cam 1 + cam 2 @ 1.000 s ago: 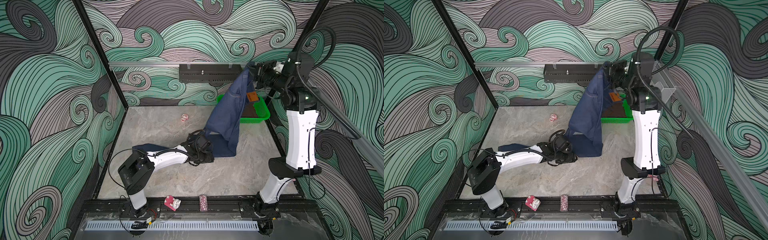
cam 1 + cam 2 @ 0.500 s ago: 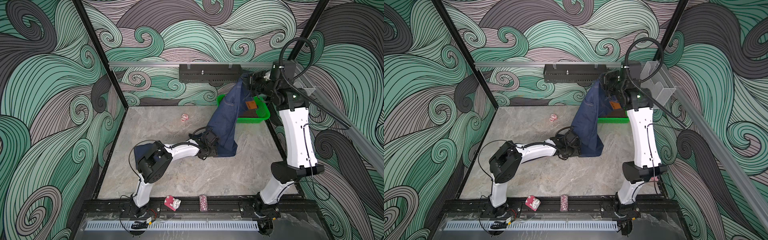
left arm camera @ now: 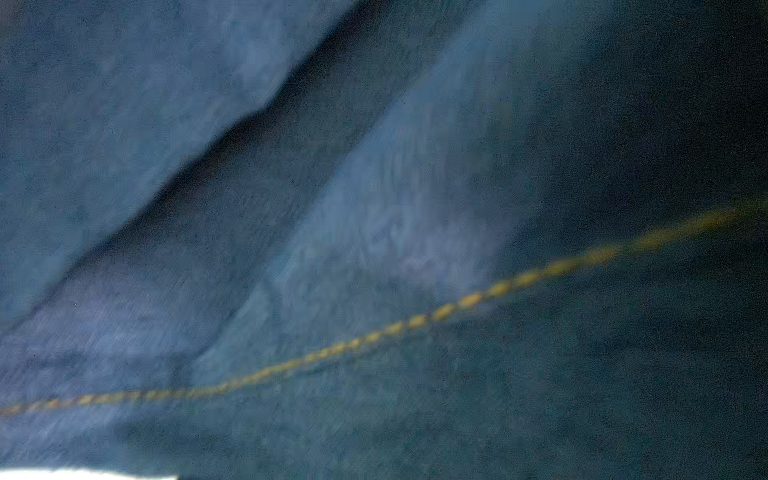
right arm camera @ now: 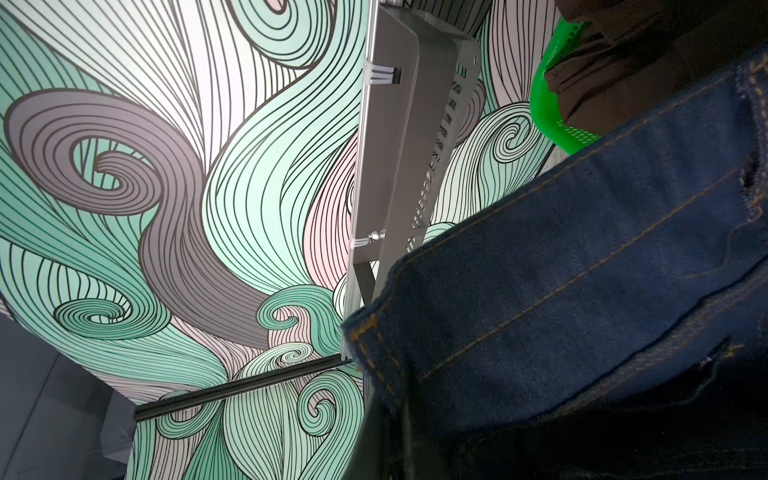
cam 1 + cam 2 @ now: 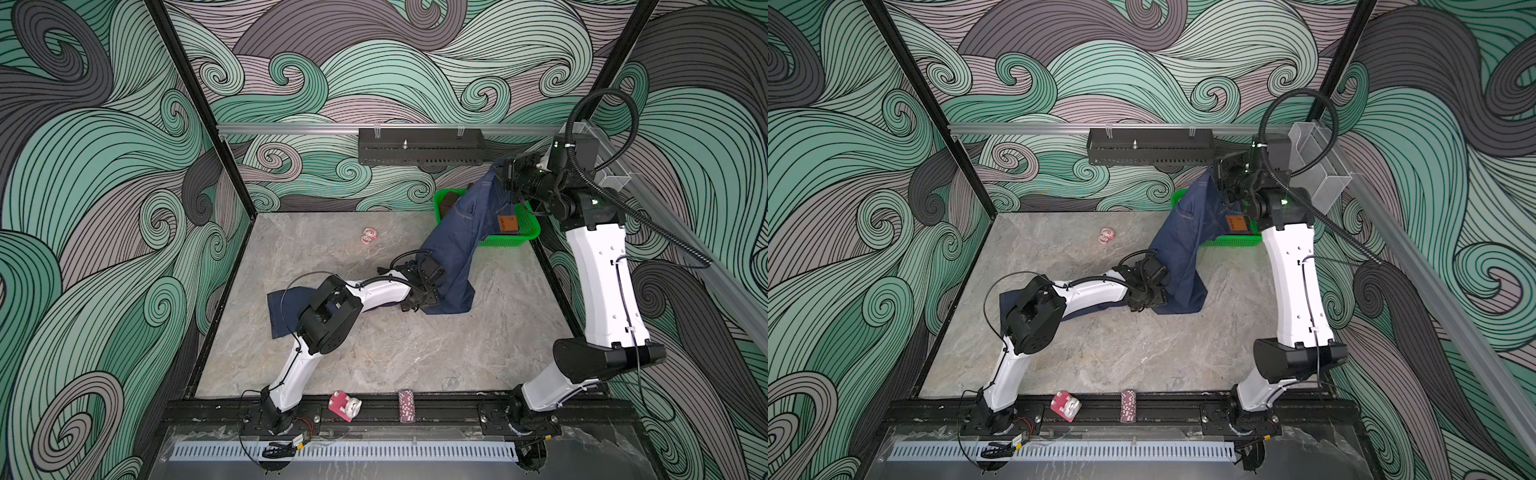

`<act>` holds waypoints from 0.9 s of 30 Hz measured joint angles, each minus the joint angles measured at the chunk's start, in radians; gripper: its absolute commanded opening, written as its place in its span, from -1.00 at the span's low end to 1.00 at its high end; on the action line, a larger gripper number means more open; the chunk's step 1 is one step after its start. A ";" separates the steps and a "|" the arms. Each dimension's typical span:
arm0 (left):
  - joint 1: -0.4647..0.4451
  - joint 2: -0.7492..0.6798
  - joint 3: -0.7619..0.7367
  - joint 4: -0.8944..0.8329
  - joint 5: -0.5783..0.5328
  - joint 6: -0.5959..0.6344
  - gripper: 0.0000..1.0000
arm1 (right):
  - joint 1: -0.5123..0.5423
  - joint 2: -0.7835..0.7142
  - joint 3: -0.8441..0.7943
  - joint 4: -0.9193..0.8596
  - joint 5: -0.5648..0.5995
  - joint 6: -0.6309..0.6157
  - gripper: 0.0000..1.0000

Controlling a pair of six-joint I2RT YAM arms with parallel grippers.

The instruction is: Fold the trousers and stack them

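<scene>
grey marble tabletop [image 5: 415, 357] inside wave-patterned walls. the trousers [image 5: 455, 249] hang from the right gripper [image 5: 504, 176], which is clamped tight on the waistband above the green basket [image 5: 528, 227]. the denim slopes down from the basket to the tabletop, with one leg end [image 5: 284, 311] lying flat well away from the basket. dark navy cloth, orange-brown stitching [image 3: 415, 322], tan patch [image 5: 508, 223]. the left gripper [image 5: 424, 295] sits at the low fold; cloth hides its jaws, so i cannot tell how wide they stand.
</scene>
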 measured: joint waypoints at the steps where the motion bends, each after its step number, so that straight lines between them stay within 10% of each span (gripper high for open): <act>1: 0.000 0.011 0.017 -0.008 0.000 -0.004 0.39 | -0.007 -0.003 -0.013 0.005 0.000 0.000 -1.00; 12: 0.022 0.039 0.047 -0.074 0.003 -0.039 -1.00 | -0.055 -0.026 -0.091 0.039 -0.004 0.000 -1.00; 19: 0.085 -0.088 -0.113 -0.047 0.003 -0.024 -1.00 | -0.089 -0.049 -0.134 0.047 -0.006 0.000 -1.00; 27: 0.407 -0.745 -0.424 -0.080 -0.005 0.080 -1.00 | -0.147 -0.115 -0.263 0.050 0.011 -0.028 -1.00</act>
